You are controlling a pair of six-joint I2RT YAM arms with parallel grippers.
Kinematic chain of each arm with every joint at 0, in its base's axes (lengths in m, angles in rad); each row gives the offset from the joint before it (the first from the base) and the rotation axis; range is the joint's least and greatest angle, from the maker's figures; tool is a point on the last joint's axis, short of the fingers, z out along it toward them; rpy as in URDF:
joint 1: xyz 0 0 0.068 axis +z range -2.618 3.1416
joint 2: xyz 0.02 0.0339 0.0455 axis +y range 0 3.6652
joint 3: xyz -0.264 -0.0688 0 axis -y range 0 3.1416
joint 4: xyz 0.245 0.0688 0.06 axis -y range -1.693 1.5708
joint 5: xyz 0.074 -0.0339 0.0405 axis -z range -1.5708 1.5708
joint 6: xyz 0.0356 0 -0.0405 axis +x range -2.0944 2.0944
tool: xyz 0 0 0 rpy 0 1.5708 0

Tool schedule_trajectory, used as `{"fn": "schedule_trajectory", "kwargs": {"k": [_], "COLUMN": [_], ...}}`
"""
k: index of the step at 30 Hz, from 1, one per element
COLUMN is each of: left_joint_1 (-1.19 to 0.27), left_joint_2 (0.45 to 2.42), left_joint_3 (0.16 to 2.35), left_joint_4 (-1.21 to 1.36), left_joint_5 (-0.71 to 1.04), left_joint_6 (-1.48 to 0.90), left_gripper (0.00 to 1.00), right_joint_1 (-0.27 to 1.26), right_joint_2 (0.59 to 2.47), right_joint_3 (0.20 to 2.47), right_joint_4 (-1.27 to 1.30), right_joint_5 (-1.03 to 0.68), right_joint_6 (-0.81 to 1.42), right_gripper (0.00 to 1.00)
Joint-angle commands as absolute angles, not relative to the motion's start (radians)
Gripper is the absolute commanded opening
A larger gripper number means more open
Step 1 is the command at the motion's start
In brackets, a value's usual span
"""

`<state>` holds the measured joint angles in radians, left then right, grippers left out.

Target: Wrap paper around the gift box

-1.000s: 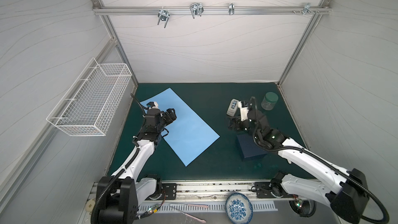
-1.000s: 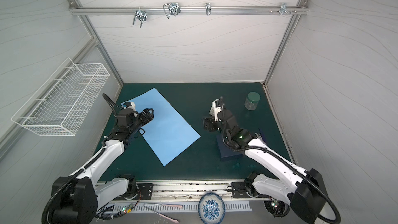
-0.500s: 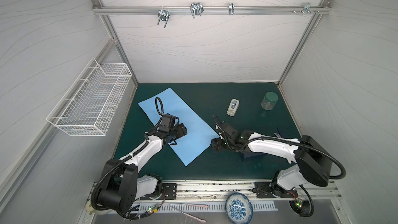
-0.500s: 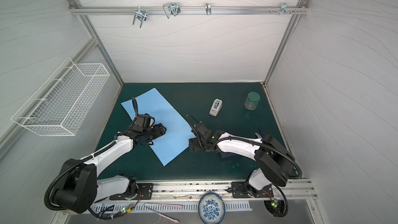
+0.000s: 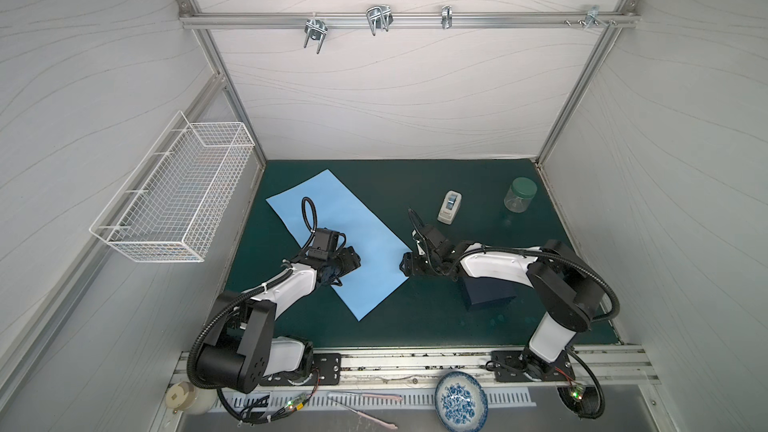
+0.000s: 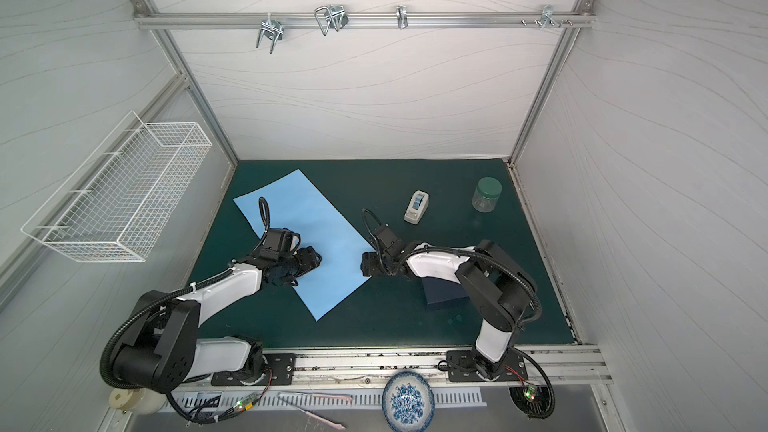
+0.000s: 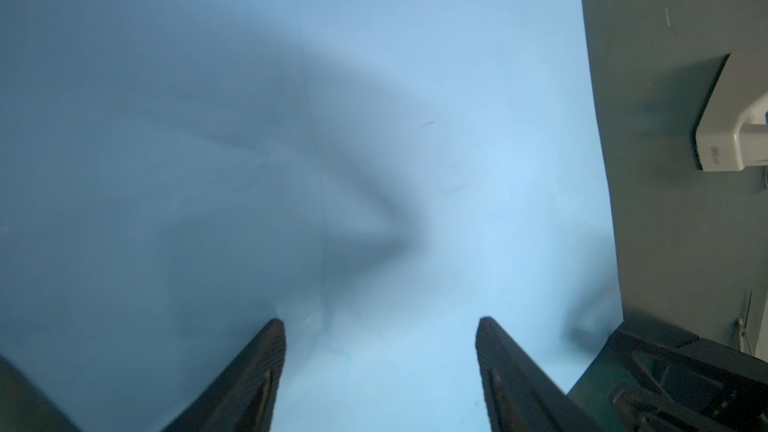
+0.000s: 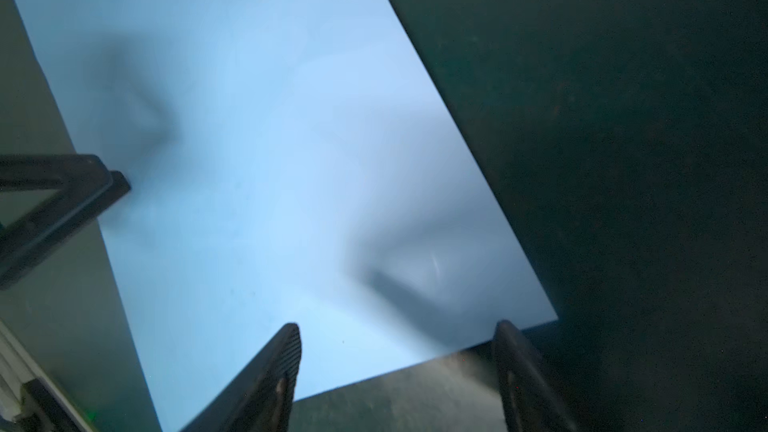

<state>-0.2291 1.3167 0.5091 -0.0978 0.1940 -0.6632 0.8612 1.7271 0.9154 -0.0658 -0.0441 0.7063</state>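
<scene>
We see the dark green tabletop (image 5: 415,326) spread under both arms, and a white wire basket (image 5: 174,193) hanging off to its left. The paper (image 5: 336,214) lies flat on the left half of the tabletop, light blue face up. It is set diagonally, so one corner points to the back and the opposite one to the front. The gift box (image 5: 490,297), dark navy, sits on the right half towards the front. It is apart from the paper and partly hidden beneath the right arm (image 5: 498,261), which reaches across it. The left tool (image 5: 355,261) is over the front half of the paper. In its wrist view we find its jaws standing apart with only the blue sheet beneath them, gripping nothing. The right tool (image 5: 405,268) is at the paper's right-hand corner, also spread open and empty. In its wrist view one finger (image 8: 286,351) is over the sheet and the other is just past the corner, over bare tabletop. We cannot tell whether either tool touches the paper. A blue-patterned bowl (image 5: 461,401) rests in front of the tabletop. A clear jar (image 5: 519,195) with a green lid stands near the back right corner. A small white tape dispenser (image 5: 450,207) lies between the jar and the paper.
</scene>
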Motion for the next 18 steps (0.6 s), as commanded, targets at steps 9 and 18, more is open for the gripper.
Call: {"fn": "schedule_trajectory", "kwargs": {"k": [9,18], "left_joint_1": [-0.304,-0.446], "left_joint_2": [1.332,1.335], "left_joint_3": [0.413,0.514], "left_joint_4": [0.08,0.087], "left_joint_5": [0.355,0.332], "left_joint_6": [-0.82,-0.896], "left_gripper": [0.73,0.68], "right_joint_1": [0.758,0.654], "right_joint_2": [1.742,1.515], "right_joint_3": [0.922,0.893], "right_joint_4": [0.093,-0.182], "right_joint_5": [-0.197,-0.18], "right_joint_6": [0.686,0.5], "right_gripper": [0.61,0.63]}}
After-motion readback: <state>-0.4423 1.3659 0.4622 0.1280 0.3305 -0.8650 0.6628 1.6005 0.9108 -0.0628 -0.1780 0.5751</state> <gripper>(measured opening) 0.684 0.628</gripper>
